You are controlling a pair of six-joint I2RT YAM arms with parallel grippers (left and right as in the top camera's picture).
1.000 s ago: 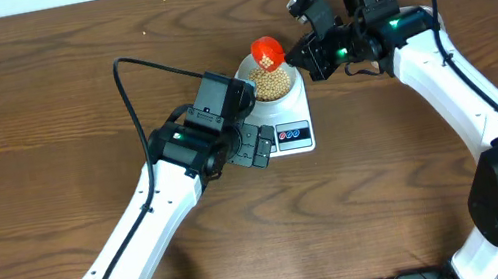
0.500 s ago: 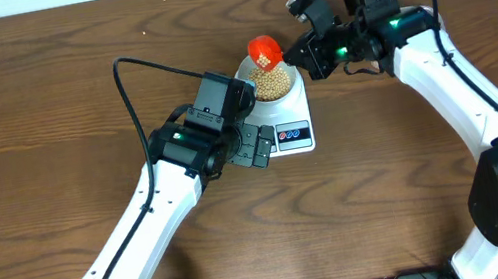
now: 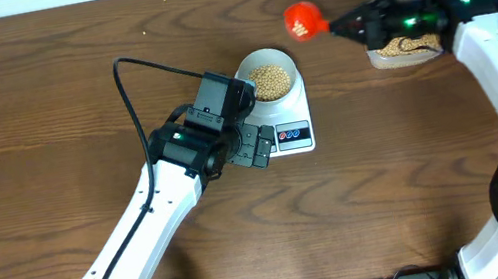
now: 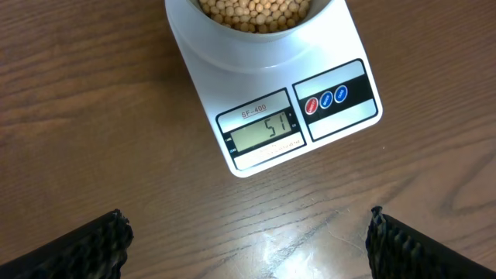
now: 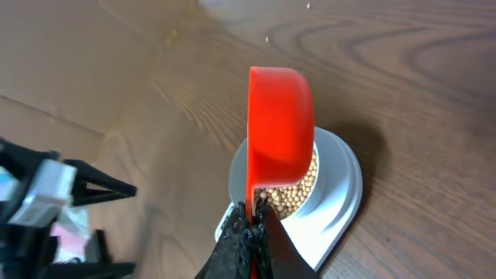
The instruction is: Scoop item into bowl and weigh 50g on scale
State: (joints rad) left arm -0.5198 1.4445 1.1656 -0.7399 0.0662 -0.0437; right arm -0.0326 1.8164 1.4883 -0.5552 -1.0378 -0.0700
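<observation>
The pale bowl [image 3: 270, 79] full of tan beans [image 3: 271, 81] stands on the white scale [image 3: 291, 135]. In the left wrist view the scale [image 4: 271, 101] has 51 on its display, and the bowl [image 4: 256, 46] of beans [image 4: 256, 12] is at the top edge. My left gripper [image 3: 253, 146] is open and empty over the table by the scale's front left [image 4: 248, 240]. My right gripper [image 3: 352, 25] is shut on the handle of a red scoop [image 3: 303, 21], held in the air to the right of the bowl. In the right wrist view the scoop [image 5: 280, 128] is in front of the bowl [image 5: 298, 190], with the jaws [image 5: 252, 221] shut on its handle.
A clear plastic tub [image 3: 405, 51] with beans in it sits at the back right, partly under my right arm. A black cable [image 3: 129, 89] loops from the left arm over the table. The table's back edge meets a white wall.
My right arm has carried the red scoop away from over the bowl, to the right and back toward the tub. The left arm has not moved.
</observation>
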